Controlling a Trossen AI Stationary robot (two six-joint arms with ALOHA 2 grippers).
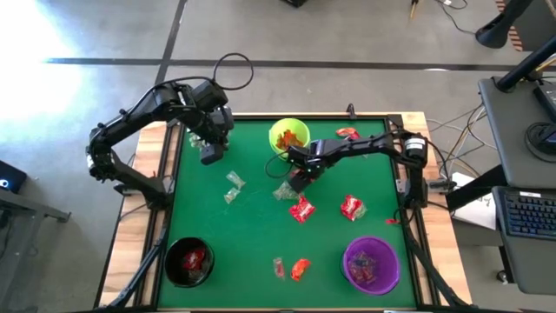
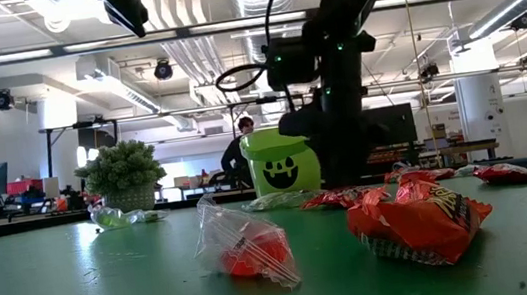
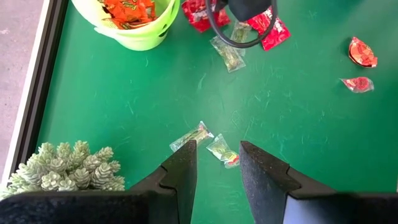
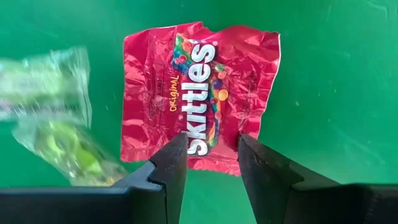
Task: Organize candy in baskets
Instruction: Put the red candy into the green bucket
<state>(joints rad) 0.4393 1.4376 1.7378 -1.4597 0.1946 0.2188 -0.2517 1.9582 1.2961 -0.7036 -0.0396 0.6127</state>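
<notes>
Candy (image 4: 202, 93) scattered beside baskets (image 1: 289, 137)

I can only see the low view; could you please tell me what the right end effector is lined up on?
Observer: The right end effector is open, with a red Skittles packet lying flat beneath it.
Operator: Thank you. And the left one?
Observer: The left end effector is open above two pale-green candies, near the plant.
Operator: Where are the other baskets?
Observer: At the table edge opposite the green basket: the black basket on the left arm's side, the purple basket on the right arm's side.
</notes>
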